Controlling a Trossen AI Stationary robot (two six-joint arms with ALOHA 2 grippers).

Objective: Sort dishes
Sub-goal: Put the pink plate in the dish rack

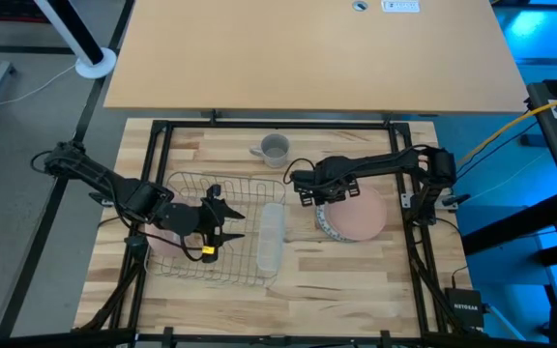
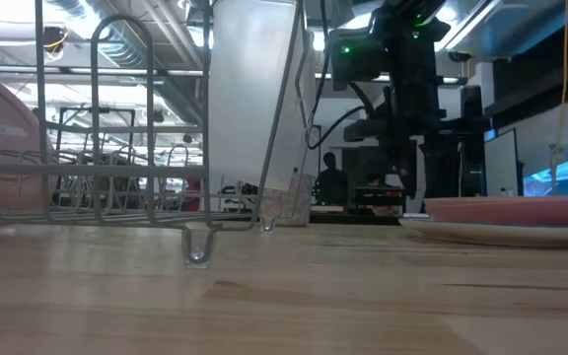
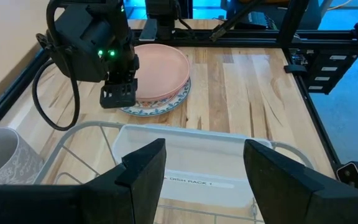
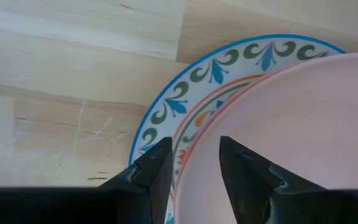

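A salmon-pink plate (image 1: 361,220) lies on a green-blue patterned plate (image 4: 185,93) on the table's right half. Another pink plate (image 1: 161,242) stands on edge in the wire rack (image 1: 190,184) at the left. My right gripper (image 1: 307,191) is low over the stack's left rim. It is open, with one finger over the patterned plate and one over the pink plate (image 4: 303,124), the pink rim between them. My left gripper (image 3: 201,168) is open and empty above the rack's right part. My right gripper's fingers (image 4: 157,168) point down and straddle the pink plate's rim (image 4: 197,149) at the stack's left side. I cannot tell whether they touch it. The plate lies flat on the patterned plate.
A grey mug (image 1: 274,148) stands behind the rack near the table's far edge. A white plastic tray (image 3: 191,162) sits along the rack's right end. A black frame (image 1: 162,130) borders the table. Bare wood lies in front of the plates.
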